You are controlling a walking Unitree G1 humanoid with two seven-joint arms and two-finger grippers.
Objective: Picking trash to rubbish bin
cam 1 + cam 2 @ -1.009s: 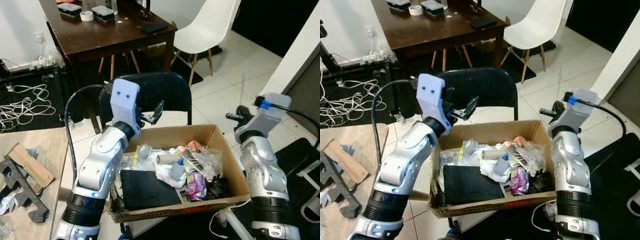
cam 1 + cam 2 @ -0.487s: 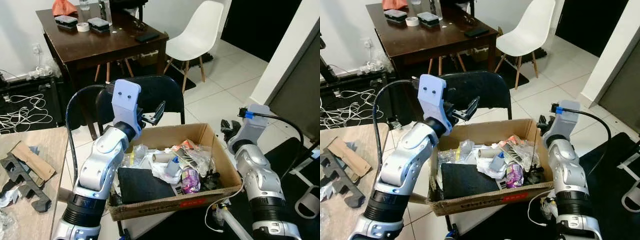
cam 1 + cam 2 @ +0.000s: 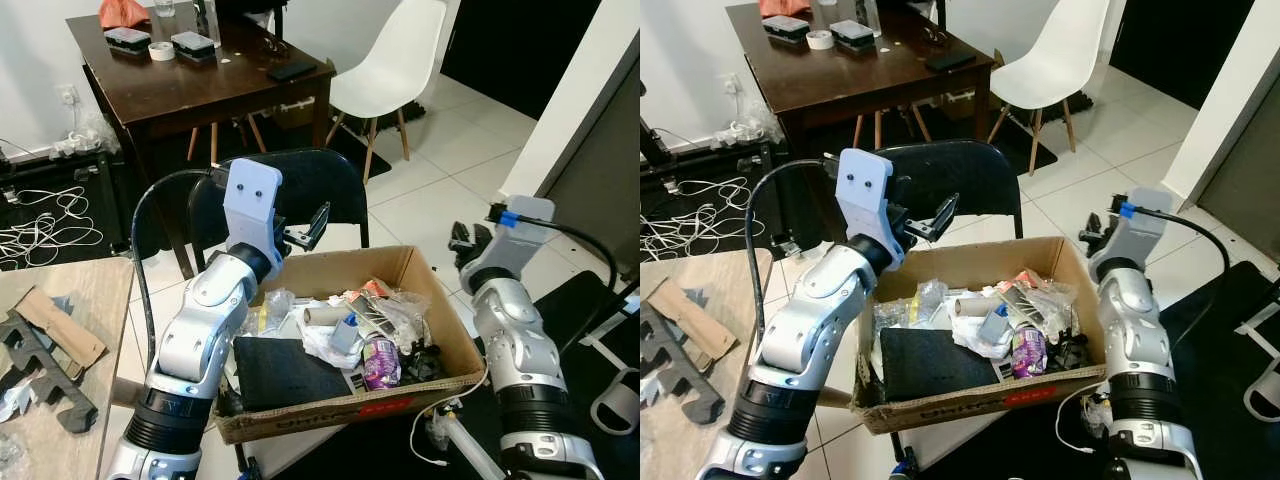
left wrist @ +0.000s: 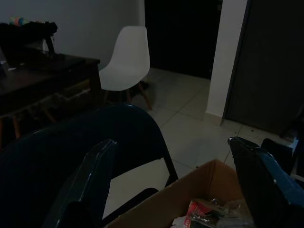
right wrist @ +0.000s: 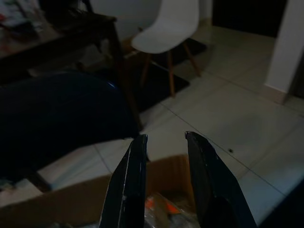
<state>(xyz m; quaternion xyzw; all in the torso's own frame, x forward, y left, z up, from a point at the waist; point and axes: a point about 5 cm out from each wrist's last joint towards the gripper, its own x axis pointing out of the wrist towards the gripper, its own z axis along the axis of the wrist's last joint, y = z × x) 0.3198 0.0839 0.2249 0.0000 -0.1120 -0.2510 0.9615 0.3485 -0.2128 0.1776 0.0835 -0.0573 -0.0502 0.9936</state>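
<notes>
Both empty: left gripper [image 3: 305, 228] wide, right gripper [image 5: 164, 156] narrow, above cardboard box [image 3: 440, 310] edges.

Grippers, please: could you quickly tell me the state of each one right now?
Left gripper: open, empty, above the cardboard box.
Right gripper: open, empty, beside the box.

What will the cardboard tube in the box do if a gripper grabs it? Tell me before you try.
The cardboard tube is probably light and hollow, so a hard pinch may crush it. It lies on its side on loose crumpled wrappers, so a nudge would likely roll it or sink it deeper into the cardboard box.
</notes>
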